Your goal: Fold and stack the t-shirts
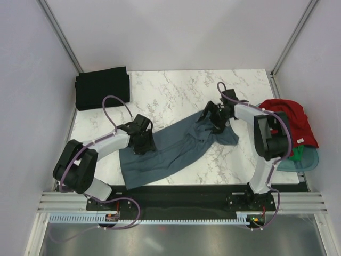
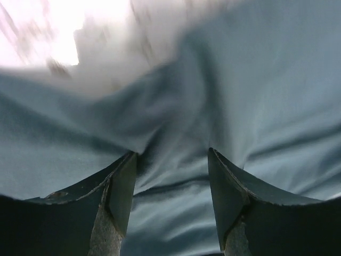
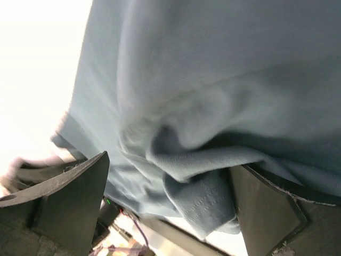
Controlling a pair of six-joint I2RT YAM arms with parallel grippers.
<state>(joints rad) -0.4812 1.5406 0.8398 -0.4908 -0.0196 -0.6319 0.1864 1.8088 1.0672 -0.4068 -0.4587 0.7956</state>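
Table (image 1: 176,85): marble top, carries all the items below.

Blue-grey t-shirt (image 1: 176,152): lies unfolded and rumpled, slanting across the middle of the table from the near left to the right. It appears to be the piece in hand, with folding not yet visible.

Black t-shirt (image 1: 102,87): a neat folded block at the far left corner, judged done and the likely base of the stack.

Red t-shirt (image 1: 290,120): heaped unfolded in the tub (image 1: 309,160) at the right edge.

Green t-shirt (image 1: 294,154): only a sliver shows under the red one.

Left gripper (image 2: 173,154): on the near-left part of the blue-grey t-shirt, jaws apart astride a ridge of cloth, not pinching.

Right gripper (image 3: 170,160): at the far right end of it, jaws spread wide, bunched cloth between them, ungripped.

Tally, as judged: one of four finished, three left.
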